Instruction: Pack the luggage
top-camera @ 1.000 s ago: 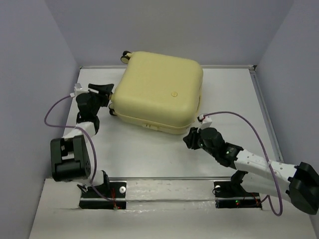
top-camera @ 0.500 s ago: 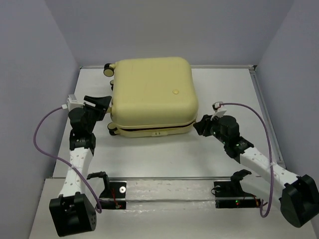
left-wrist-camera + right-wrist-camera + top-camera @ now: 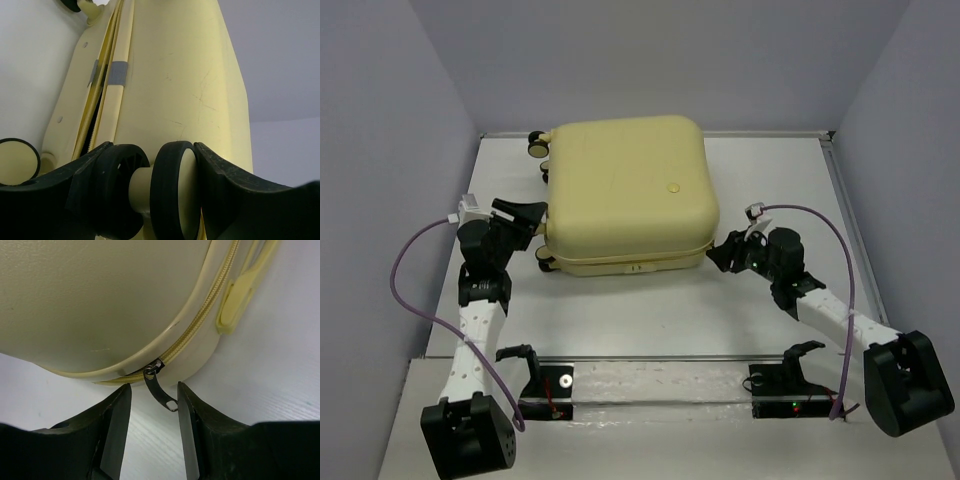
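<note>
Two tools at the luggage (image 3: 625, 190): left tool (image 3: 152, 165) clamps a caster wheel (image 3: 170, 195), right tool (image 3: 153, 395) released, straddling the zipper pull (image 3: 159, 390).

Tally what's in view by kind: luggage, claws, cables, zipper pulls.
luggage: 1
claws, left claw and right claw: 2
purple cables, left cable and right cable: 2
zipper pull: 1
total: 6
</note>
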Controlling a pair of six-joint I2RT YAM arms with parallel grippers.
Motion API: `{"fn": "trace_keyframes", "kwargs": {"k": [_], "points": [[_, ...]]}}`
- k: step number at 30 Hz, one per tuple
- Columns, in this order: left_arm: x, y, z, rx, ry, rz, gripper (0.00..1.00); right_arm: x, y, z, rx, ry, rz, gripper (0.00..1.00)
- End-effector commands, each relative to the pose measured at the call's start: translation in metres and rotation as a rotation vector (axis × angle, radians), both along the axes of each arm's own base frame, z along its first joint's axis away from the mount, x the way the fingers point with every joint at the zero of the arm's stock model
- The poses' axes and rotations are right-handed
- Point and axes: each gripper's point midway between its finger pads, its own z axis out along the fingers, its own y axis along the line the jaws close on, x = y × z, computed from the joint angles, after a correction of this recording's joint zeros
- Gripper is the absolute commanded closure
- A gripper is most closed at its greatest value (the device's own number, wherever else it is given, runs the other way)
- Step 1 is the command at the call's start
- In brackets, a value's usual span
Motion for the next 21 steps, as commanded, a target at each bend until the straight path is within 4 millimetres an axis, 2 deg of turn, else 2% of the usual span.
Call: {"fn": "trace_keyframes", "kwargs": {"k": [1, 3, 7, 9, 10, 11, 12, 13, 14, 15, 16, 19, 21], "points": [[-0.004, -0.001, 0.006, 0.107, -0.099, -0.04, 0.92, 0.006, 0.011, 0.022, 0.029, -0.103, 0.074, 0.52], [-0.004, -0.002, 0.001, 0.105, -0.086, -0.048, 0.91, 0.007, 0.012, 0.019, 0.024, -0.093, 0.079, 0.52], [-0.004, -0.004, 0.003, 0.11, -0.092, -0.062, 0.83, 0.008, 0.015, 0.014, 0.022, -0.072, 0.091, 0.54], [-0.004, -0.004, 0.004, 0.12, -0.092, -0.064, 0.76, 0.007, 0.015, 0.013, 0.029, -0.065, 0.087, 0.6], [-0.004, -0.003, 0.007, 0.122, -0.095, -0.062, 0.69, 0.008, 0.012, 0.013, 0.028, -0.067, 0.071, 0.65], [-0.004, -0.005, 0.008, 0.122, -0.097, -0.07, 0.69, 0.006, 0.011, 0.01, 0.028, -0.058, 0.061, 0.73], [-0.004, -0.01, 0.011, 0.106, -0.103, -0.099, 0.7, 0.006, 0.01, 0.009, 0.034, -0.052, 0.055, 0.76], [-0.003, -0.013, 0.023, 0.1, -0.13, -0.113, 0.75, 0.005, 0.01, 0.01, 0.036, -0.054, 0.055, 0.84], [-0.003, -0.016, 0.038, 0.094, -0.162, -0.134, 0.91, 0.004, 0.009, 0.01, 0.036, -0.055, 0.049, 0.92], [-0.004, -0.018, 0.038, 0.091, -0.16, -0.145, 0.91, 0.004, 0.009, 0.01, 0.036, -0.055, 0.049, 0.92], [-0.005, -0.02, 0.053, 0.085, -0.182, -0.155, 0.94, 0.005, 0.007, 0.012, 0.031, -0.057, 0.038, 0.93], [-0.013, -0.027, 0.082, 0.069, -0.231, -0.186, 0.94, 0.003, 0.003, 0.016, 0.026, -0.057, 0.017, 0.93], [-0.017, -0.031, 0.094, 0.056, -0.246, -0.209, 0.94, 0.002, 0.001, 0.025, 0.028, -0.07, 0.006, 0.93]]}}
